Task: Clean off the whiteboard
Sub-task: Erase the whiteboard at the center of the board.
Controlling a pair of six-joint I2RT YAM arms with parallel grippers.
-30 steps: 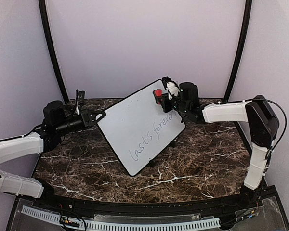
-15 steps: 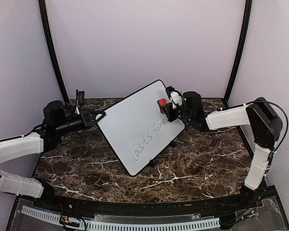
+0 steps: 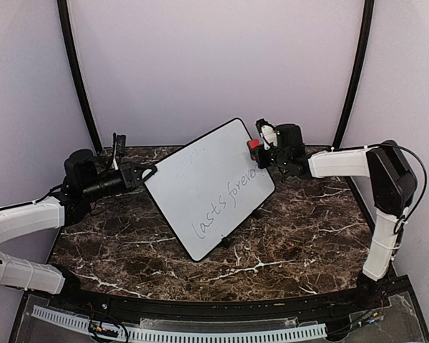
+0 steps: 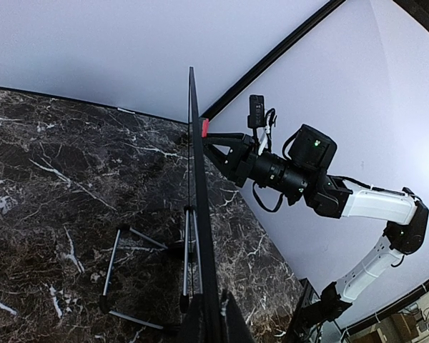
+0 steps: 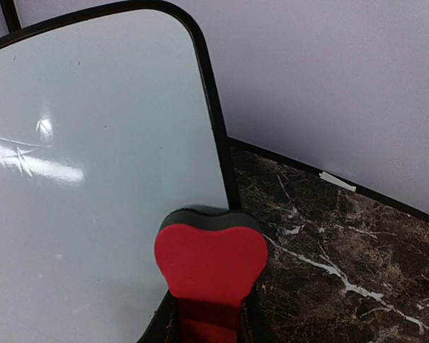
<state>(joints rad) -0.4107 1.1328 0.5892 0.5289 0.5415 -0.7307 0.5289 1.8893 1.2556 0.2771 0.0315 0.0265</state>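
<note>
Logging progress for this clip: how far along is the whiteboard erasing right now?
Done: the upper part of the whiteboard looks blank. In hand: the left claw clamps its left corner; the right claw, shut on the red eraser, holds it at the right edge. Left: the handwritten line "lasts forever" crosses the lower half, so most wiping remains.

Whiteboard [image 3: 200, 179]: white face, thin black frame. The handwriting is dark, black or deep grey; the top view does not settle which. In the right wrist view the face reads pale blue-grey with bright glare streaks.

Eraser [image 5: 211, 261]: red, with a dark grey layer.

Table [image 3: 300, 243]: dark brown marble pattern, with white veins running to every edge.

Back wall [image 3: 214, 64]: pale lilac, plain.

Left arm [image 3: 25, 218] and right arm [image 3: 336, 164]: white shells, black joints.
</note>
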